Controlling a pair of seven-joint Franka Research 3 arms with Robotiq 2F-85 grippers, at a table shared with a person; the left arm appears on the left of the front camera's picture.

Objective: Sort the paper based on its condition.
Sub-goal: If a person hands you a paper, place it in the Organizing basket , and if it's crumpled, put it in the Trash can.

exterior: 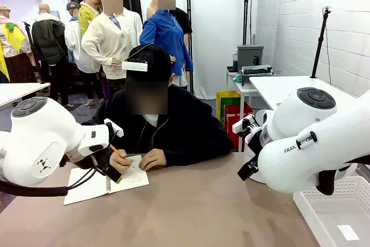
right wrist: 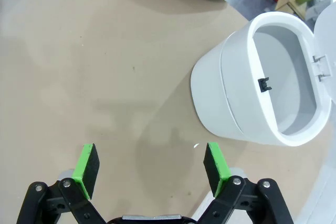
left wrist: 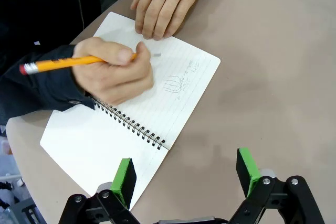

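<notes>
One white bin (right wrist: 231,93), cropped at the edge; one white basket (exterior: 329,212), half out of frame; one spiral notebook (left wrist: 94,140), its lined page (left wrist: 184,77) partly hidden under a writing hand (left wrist: 113,74) with one pencil (left wrist: 68,63); left gripper (left wrist: 186,174) and right gripper (right wrist: 151,163) gape empty.

Left arm (exterior: 40,148), right arm (exterior: 312,148): glossy white shells, grey joint caps. Black cable (exterior: 29,190) on left; "FRA" lettering on right. Left end effector (left wrist: 186,177), right end effector (right wrist: 152,163): black links, silver screws, green pads (left wrist: 125,178). Person (exterior: 167,134): black jacket (exterior: 196,137), black cap (exterior: 151,59).

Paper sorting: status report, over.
Left pincer open, right pincer open, both empty. Person's hand writing in bound notebook with pencil. Hand in the way.
</notes>
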